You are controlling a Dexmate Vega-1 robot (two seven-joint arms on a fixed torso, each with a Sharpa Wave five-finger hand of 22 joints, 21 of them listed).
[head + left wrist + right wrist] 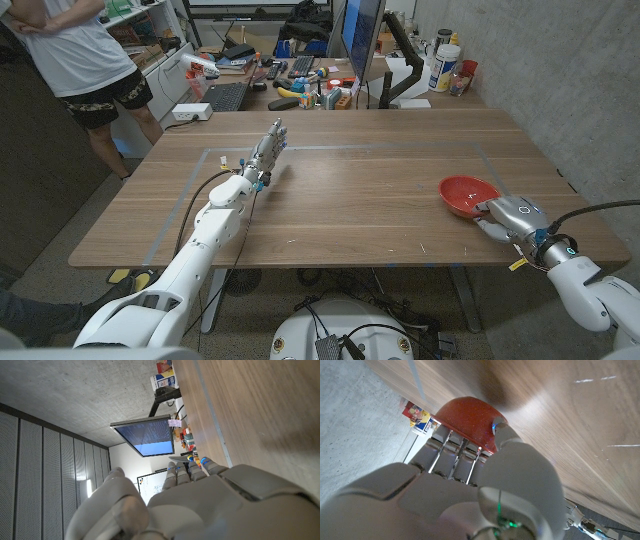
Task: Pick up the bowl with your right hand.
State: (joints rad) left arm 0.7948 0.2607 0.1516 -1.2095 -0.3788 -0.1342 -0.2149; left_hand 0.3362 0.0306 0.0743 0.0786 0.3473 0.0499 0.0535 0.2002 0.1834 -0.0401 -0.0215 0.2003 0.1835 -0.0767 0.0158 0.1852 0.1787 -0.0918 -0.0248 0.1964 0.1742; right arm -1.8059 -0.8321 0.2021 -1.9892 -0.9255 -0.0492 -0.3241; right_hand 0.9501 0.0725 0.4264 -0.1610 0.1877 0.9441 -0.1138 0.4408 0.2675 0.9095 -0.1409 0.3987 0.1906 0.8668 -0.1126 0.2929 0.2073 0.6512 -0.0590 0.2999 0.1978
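While the right hand (512, 214) sits at the bench's right side, close to its near edge, its fingers (451, 446) already lie against the near rim of the red bowl (466, 194), with a fingertip hooked over the rim in the right wrist view. I judge this a hold rather than a grasp still being closed, and the pinch is complete. To do it well, the thumb should press the outer wall while the fingers clamp the rim from inside, then lift straight up so the bowl does not tip or skid toward the right edge. Being round, the bowl has no long axis; it stands upright, mouth up. Farther off, toward the bench's left-middle, the left hand (268, 146) holds nothing, fingers extended toward the far edge.
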